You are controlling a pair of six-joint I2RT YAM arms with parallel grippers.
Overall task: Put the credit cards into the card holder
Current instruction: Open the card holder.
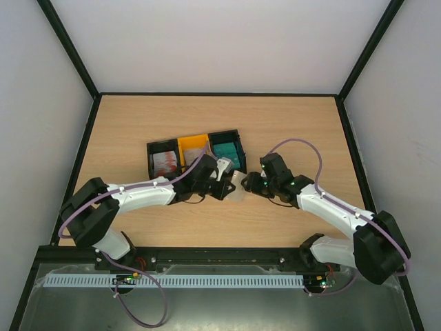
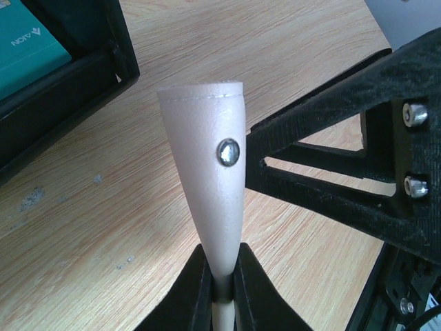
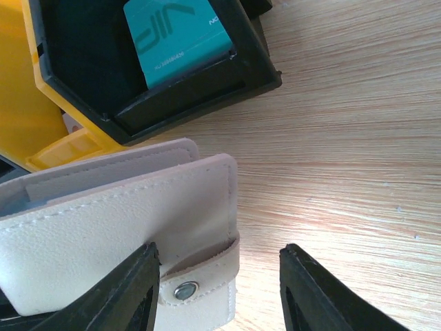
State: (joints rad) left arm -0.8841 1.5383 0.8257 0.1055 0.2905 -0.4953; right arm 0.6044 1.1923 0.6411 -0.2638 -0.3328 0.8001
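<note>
The card holder [image 3: 124, 221] is a soft beige leathery square with a pebbly grain and neat stitching round its rounded corner. It sits just beside the corner of the tray block [image 3: 200, 86]. It's lifted off the worktop [image 3: 344, 138].

The left tool [image 2: 222, 276] is clenched on a strip of the holder that fans out wider above the grip, with a shiny round metal stud [image 2: 228, 152] on it. The right tool [image 3: 219, 258] is released. Its matte black wedge-shaped fingers [image 3: 131, 289] stand apart, one over the holder's face and the other over bare wood, with the snap tab [image 3: 200, 296] between them.

The tray block is hard plastic, black-yellow-black. A teal card [image 3: 176, 34] lies in the black end compartment nearest the holder, and a white card [image 1: 165, 162] with red blotches in the far black one. The worktop is pale wood-grain.
</note>
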